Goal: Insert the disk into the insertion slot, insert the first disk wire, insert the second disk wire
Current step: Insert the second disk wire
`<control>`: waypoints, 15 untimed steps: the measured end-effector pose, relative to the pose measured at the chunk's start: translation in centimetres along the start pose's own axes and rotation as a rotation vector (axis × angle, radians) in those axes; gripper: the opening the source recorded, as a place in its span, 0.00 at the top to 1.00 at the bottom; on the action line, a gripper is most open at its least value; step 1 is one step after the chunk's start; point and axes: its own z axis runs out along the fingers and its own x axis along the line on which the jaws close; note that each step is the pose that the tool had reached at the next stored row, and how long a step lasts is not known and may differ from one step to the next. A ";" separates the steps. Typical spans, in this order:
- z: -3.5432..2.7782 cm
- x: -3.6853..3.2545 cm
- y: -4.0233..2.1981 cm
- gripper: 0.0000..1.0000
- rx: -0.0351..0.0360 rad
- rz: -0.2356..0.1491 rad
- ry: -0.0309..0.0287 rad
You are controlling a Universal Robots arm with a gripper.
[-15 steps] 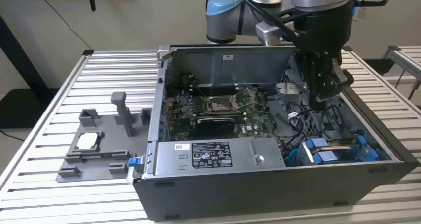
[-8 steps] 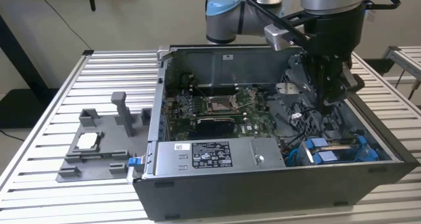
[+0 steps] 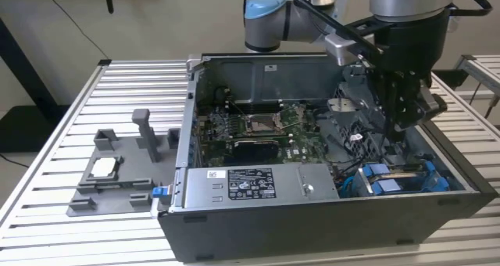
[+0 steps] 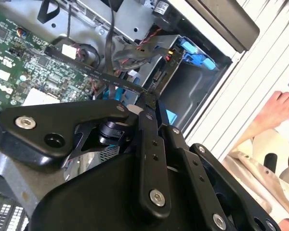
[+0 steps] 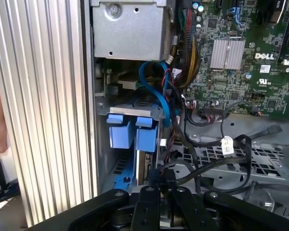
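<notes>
Slatted aluminium table (image 3: 93, 96) under even light. Plain beige wall (image 3: 156, 20) behind the table. Dark floor (image 3: 20, 131) beside the table, at the exterior view's left.

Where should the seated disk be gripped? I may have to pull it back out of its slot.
Probably at the two blue tabs on its exposed end, pinched toward each other with the fingers coming in from the case's open side. The rest sits inside the metal cage, so that end seems the one reachable part, and the tabs stand proud enough to catch.
</notes>
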 end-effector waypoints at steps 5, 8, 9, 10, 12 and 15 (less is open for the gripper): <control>0.24 1.12 -0.11 0.84 -0.0028 0.001 0.0002; 0.38 1.60 -0.17 0.84 -0.0042 0.002 -0.0005; 0.38 1.63 -0.17 0.84 -0.0040 0.005 -0.0105; 0.39 1.64 -0.18 0.84 -0.0032 0.010 -0.0286; 0.39 1.66 -0.17 0.84 -0.0018 0.019 -0.0631; 0.42 1.72 -0.17 0.84 0.0002 0.033 -0.1159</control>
